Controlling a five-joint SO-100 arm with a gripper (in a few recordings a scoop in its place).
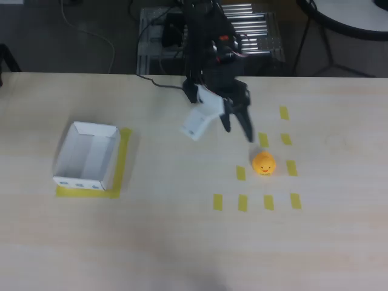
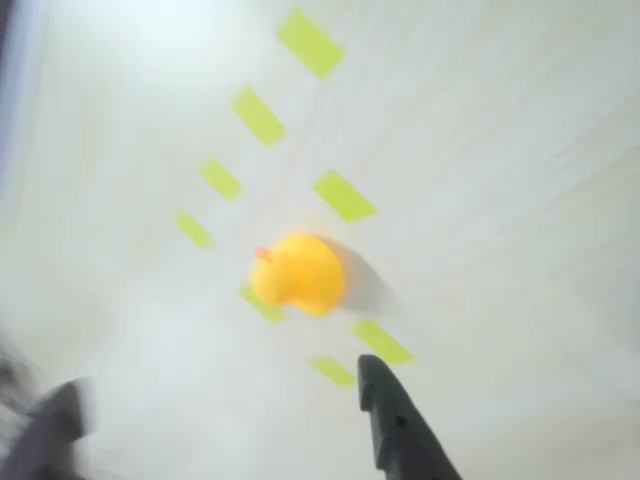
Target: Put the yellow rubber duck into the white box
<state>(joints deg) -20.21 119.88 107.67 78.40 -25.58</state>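
**A:** Wrist view first: what did you have in front of the pincer (image 2: 230, 410)?

**B:** I saw it spread wide with nothing between its two dark fingers. One finger (image 2: 400, 430) was sharp at the lower right of that picture, the other a blur at the lower left corner. The yellow rubber duck (image 2: 298, 272) sat ahead of the gap, roughly on its centre line and leaning slightly toward the right finger, not yet between the tips. The picture was smeared, so I couldn't read the duck's facing there.

**A:** And from above?

**B:** In the overhead view the pincer (image 1: 237, 126) hung up-left of the duck (image 1: 264, 163), near it but apart, tips pointing down toward it. The duck stood upright on the table (image 1: 182, 242), inside a ring of short yellow tape strips (image 1: 241, 173).

**A:** How did you judge the approach should go?

**B:** I reckoned the reach was only partly done. My thinking was to keep the fingers spread, come down and forward until the rounded body sat squarely between them, then close low on its widest part. It looked small and smooth, so pinching high risked it squirting out.

**A:** And the target?

**B:** The white box (image 1: 91, 130) lay well away at the left of the overhead view, open-topped, on its own yellow tape border.
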